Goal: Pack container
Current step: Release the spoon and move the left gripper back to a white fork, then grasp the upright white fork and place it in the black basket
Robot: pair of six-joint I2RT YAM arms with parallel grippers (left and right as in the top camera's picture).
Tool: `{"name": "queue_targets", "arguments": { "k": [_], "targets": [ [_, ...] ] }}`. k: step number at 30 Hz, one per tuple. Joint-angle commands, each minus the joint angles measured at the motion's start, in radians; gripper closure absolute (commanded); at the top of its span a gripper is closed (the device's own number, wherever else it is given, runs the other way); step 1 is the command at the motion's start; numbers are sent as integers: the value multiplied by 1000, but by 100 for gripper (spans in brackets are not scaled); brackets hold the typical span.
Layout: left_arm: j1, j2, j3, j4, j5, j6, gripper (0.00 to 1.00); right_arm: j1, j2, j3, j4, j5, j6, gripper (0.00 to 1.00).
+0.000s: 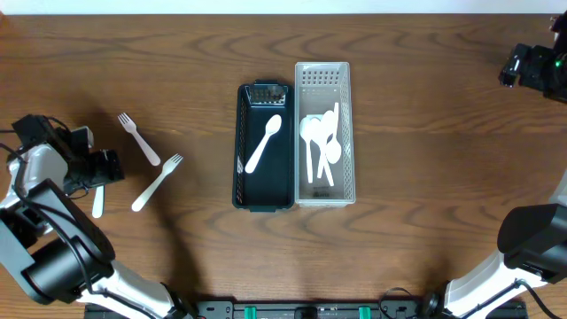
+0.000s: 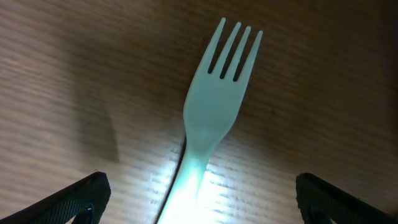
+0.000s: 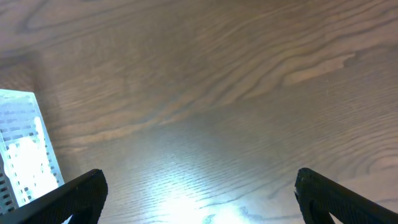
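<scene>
A pale fork lies flat on the wood, tines pointing away, its handle running between the wide-apart fingers of my left gripper, which is open and low over it. From overhead that gripper is at the far left, with one end of the fork sticking out beneath it. Two more white forks lie just to its right. The dark container at the centre holds one white spoon. My right gripper is open over bare wood, at the far right back.
A white perforated bin stands against the dark container's right side and holds several white spoons. Its corner shows at the left of the right wrist view. The table is dark wood grain.
</scene>
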Motion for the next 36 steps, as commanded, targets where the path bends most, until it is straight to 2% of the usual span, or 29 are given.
{"name": "queue_targets", "arguments": {
  "k": [1,12,15,21,24,26,27,29,36],
  "targets": [
    [3,26,2,3,-1,33,2,-4,3,2,-4,3,11,1],
    [3,129,2,7,-33,32,2,-3,3,2,-5,3,23,1],
    [3,132,2,8,-33,32,18,-4,3,2,-4,3,36,1],
    [3,131,2,11,-33,32,62,-4,3,2,-2,4,37,1],
    [3,131,2,10,-32,31,69,-4,3,2,-1,4,37,1],
    [3,130,2,11,-32,15,80,-4,3,2,-1,4,37,1],
    [3,130,3,11,-32,2,89,-4,3,2,-1,4,37,1],
    [3,124,3,10,-33,-30,94,-4,3,2,-1,4,37,1],
    [-16,27,34,-42,-32,-123,94,-3,3,2,0,3,37,1]
  ]
}}
